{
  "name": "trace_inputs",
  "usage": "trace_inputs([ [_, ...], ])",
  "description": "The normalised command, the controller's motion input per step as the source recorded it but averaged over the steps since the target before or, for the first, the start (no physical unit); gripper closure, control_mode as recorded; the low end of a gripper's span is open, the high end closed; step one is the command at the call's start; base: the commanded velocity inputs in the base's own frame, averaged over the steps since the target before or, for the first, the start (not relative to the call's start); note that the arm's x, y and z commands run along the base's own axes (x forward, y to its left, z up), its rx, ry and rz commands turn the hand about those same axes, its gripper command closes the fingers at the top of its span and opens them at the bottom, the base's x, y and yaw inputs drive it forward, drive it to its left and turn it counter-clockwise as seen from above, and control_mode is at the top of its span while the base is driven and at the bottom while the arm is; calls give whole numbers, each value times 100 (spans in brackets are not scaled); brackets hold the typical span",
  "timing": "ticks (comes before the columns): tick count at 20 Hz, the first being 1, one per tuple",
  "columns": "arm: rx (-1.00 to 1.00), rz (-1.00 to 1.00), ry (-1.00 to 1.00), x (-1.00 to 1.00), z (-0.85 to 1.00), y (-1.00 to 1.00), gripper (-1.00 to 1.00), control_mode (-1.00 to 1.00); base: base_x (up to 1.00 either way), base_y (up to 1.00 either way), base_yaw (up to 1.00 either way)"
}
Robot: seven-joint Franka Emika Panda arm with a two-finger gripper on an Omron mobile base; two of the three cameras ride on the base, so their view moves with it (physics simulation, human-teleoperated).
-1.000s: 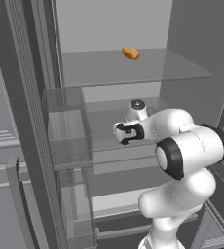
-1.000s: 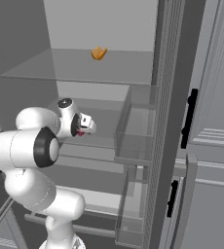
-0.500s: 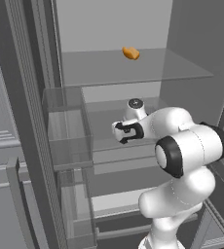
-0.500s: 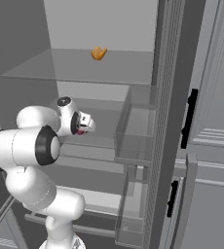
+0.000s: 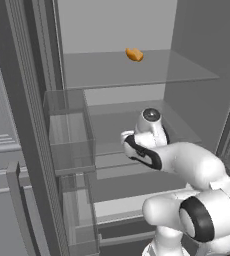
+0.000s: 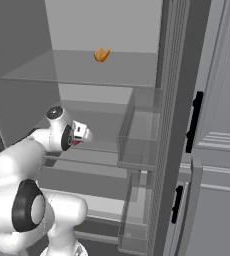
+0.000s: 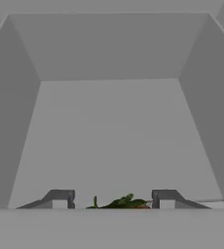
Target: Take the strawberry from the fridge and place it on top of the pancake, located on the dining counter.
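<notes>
Inside fridge: tall dark grey open fridge (image 5: 197,40) with glass shelves
Arm: white arm's gripper (image 7: 113,200) reaching over middle shelf
Fingers: closed partway around tiny red strawberry (image 7: 128,203), green leaves between tips
Upper shelf: orange-brown lump (image 5: 134,54)

Flat, even rendered light; soft shadows, perhaps slight blur.

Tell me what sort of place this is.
Most likely a kitchen, seen from in front of an open fridge: glass shelves, clear door bins, and panelled cabinets beside it.
</notes>
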Motion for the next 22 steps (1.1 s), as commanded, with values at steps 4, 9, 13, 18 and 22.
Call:
trace_inputs([
  [4, 9, 0, 0, -75, 97, -20, 100, -100, 0, 0, 0],
  [9, 5, 0, 0, -81, 80, -20, 100, -100, 0, 0, 0],
  [13, 1, 0, 0, -88, 69, -11, 100, -100, 0, 0, 0],
  [18, 0, 0, 0, -88, 34, -1, 100, -100, 0, 0, 0],
  [22, 0, 0, 0, -44, 49, 0, 100, -100, 0, 0, 0],
])
